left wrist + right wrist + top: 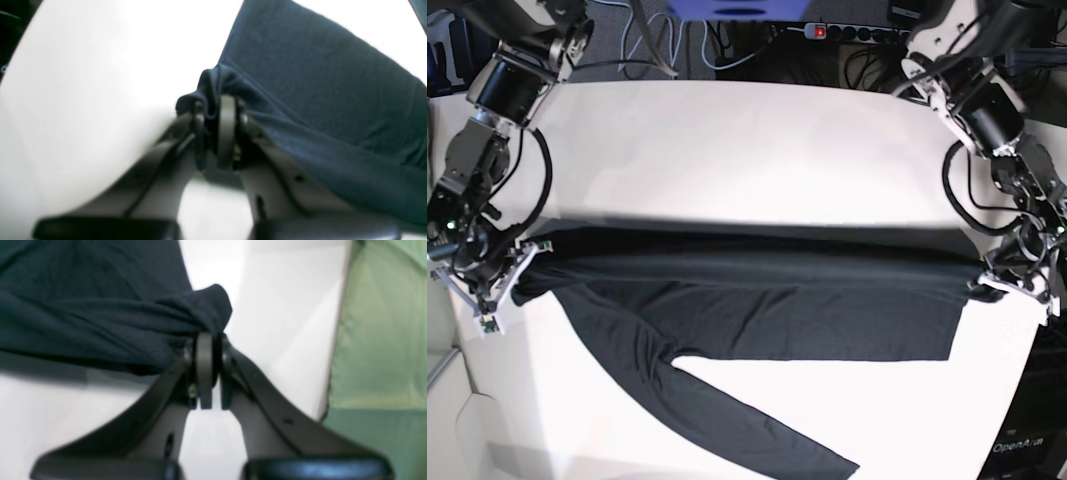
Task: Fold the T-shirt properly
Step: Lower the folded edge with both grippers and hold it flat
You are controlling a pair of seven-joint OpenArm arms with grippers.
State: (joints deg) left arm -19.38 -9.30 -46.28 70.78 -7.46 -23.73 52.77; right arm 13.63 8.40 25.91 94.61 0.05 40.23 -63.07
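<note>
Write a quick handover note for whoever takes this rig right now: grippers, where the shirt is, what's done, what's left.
Left gripper: shut on a bunched edge of the T-shirt.
Right gripper: shut on the opposite bunched edge.
The T-shirt is stretched taut between both arms across the white table; its lower part lies on the table, one long sleeve trailing toward the near edge.
Done: both ends gripped, one edge raised.
Left: lay the fold over, tuck the sleeve in, finish folding, release.

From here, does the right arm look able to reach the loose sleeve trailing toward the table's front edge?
Probably not yet: the right gripper is shut on the T-shirt at its end, holding it taut with the left gripper. The sleeve itself lies uncovered.
</note>
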